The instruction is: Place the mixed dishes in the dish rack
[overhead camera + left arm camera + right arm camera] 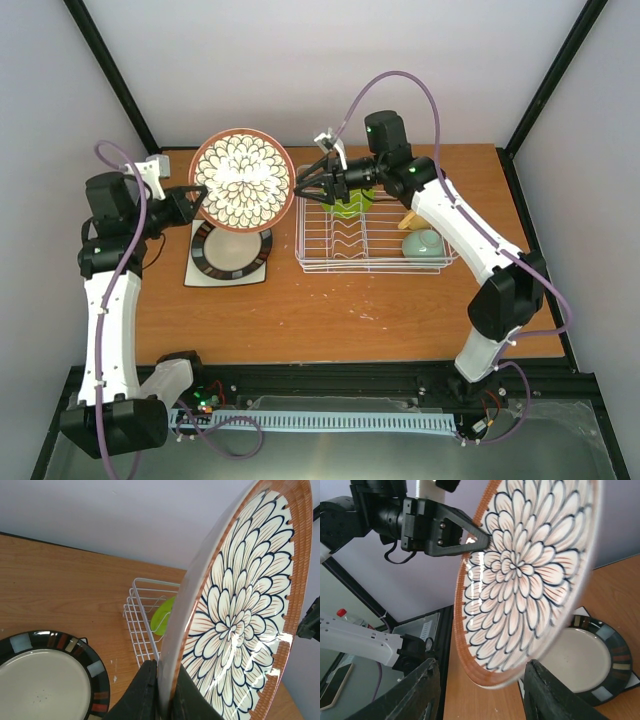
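My left gripper (pixel 203 196) is shut on the left rim of the brown floral plate (pixel 242 180) and holds it up, tilted on edge, above the table. In the left wrist view the fingers (pixel 145 690) pinch the rim of that plate (pixel 235 620). My right gripper (pixel 301 186) is open at the plate's right edge; in the right wrist view the lower rim of the plate (pixel 525 575) lies between the spread jaws without touching them. The dish rack (pixel 375 262) holds the lime-green plate (pixel 348 206), the yellow mug (pixel 411 220) and the mint-green bowl (pixel 425 246).
The cream plate with dark segmented rim (pixel 232 250) lies on the white square plate (pixel 197 275) left of the rack, under the lifted plate. It also shows in the left wrist view (pixel 40 680) and the right wrist view (pixel 585 660). The rack's near corner (pixel 145 630) is close by.
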Controlling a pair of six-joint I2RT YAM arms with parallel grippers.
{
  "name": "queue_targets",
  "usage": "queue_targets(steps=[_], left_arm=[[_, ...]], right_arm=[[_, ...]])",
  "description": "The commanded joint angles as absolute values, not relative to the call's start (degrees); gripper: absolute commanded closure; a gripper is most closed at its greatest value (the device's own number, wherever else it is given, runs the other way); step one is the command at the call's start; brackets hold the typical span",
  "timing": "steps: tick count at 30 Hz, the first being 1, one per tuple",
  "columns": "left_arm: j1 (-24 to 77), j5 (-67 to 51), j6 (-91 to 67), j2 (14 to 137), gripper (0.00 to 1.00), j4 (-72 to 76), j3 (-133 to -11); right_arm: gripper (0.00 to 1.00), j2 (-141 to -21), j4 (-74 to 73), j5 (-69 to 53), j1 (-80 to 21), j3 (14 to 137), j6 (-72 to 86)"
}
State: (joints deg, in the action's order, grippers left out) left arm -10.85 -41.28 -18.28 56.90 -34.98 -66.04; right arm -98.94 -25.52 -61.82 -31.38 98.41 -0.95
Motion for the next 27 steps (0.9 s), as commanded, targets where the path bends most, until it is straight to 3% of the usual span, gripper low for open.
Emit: queue_targets(steps=[1, 16, 27], left_arm=[[-10.68, -44.58, -18.47, 55.69, 0.99, -30.14, -71.79], [-10.67, -48.78, -22.56, 54.17, 0.99, -26.33, -68.91], [-10.65, -50.70, -24.97, 53.40, 0.99, -23.12, -66.10]], right_arm=[[0.53, -96.31, -23.93, -60.55, -29.71, 97.15, -0.26], [0.52, -99.53, -11.66, -65.07, -28.97, 96.35, 9.73], [0.53, -105.82, -8.83, -66.40, -30.36, 102.27, 13.21]])
